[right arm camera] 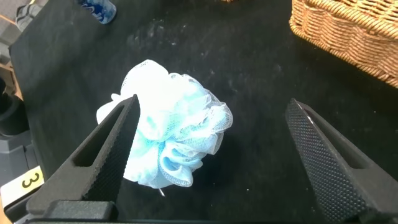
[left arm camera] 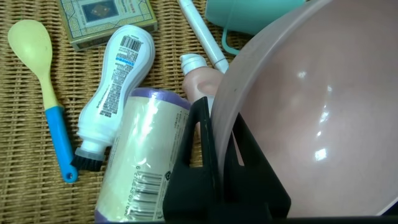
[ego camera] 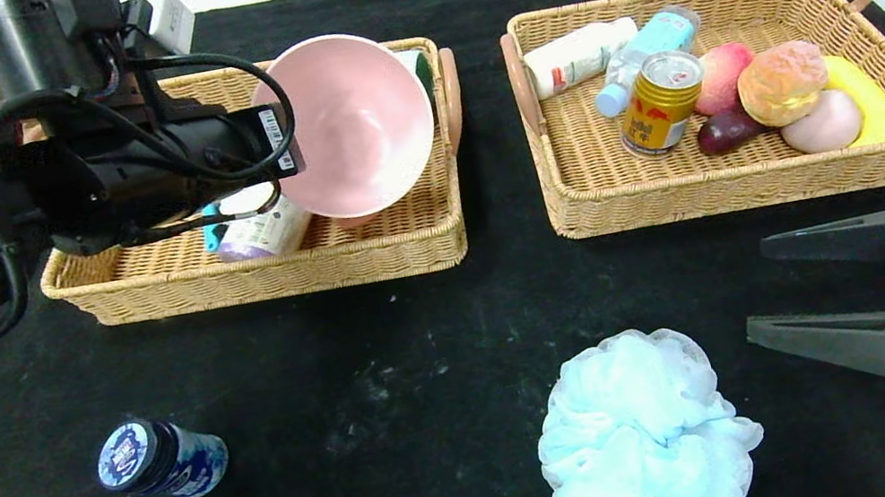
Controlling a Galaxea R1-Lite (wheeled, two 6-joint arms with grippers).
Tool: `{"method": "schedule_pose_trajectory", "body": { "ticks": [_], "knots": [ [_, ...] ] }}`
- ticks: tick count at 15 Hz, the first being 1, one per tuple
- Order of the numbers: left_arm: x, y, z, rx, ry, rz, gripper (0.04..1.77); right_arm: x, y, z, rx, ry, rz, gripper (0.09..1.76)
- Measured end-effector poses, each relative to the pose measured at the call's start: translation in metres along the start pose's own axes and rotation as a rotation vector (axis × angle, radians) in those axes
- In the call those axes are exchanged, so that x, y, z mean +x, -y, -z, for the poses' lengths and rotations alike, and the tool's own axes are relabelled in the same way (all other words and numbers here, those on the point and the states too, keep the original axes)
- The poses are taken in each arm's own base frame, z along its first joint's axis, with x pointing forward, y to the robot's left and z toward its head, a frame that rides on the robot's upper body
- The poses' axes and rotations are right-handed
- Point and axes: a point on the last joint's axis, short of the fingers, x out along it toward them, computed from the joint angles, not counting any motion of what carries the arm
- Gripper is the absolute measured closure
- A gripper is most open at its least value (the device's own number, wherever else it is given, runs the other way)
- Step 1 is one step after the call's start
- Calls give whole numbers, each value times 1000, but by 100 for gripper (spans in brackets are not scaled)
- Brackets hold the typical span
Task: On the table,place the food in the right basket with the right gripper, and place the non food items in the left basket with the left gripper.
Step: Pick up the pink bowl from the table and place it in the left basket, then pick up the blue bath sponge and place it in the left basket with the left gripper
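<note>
Left gripper [left arm camera: 214,134] clamped on the pink bowl's [left arm camera: 311,124] rim, over the wicker left basket [ego camera: 273,269].
Our wrist view shows that; right gripper [ego camera: 755,293] gapes empty near the fluffy pouf [ego camera: 639,432].

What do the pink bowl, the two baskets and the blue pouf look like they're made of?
Pink bowl: likely plastic or melamine, smooth and glossy, with bright highlights in the left wrist view. Left basket and right basket: woven wicker or rattan look, tan strands in visible rows; could be synthetic. Blue pouf: gathered nylon-type mesh, ruffled and slightly see-through.
</note>
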Motion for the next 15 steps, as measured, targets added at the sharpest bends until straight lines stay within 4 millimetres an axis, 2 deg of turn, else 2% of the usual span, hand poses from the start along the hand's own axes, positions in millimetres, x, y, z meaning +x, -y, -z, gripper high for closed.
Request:
{"method": "schedule_pose_trajectory", "body": {
  "ticks": [4,9,12,15],
  "knots": [
    [12,0,2,-15,2,-5,164,-1,0,0,-2,3,1,14],
    [14,0,2,-15,3,-5,94,0,-2,0,-3,1,-4,14],
    [13,0,2,-13,0,-7,68,0,-2,1,-3,-1,-6,14],
    [9,-1,1,-13,3,-11,49,0,-2,1,-3,-1,-6,14]
  ]
}}
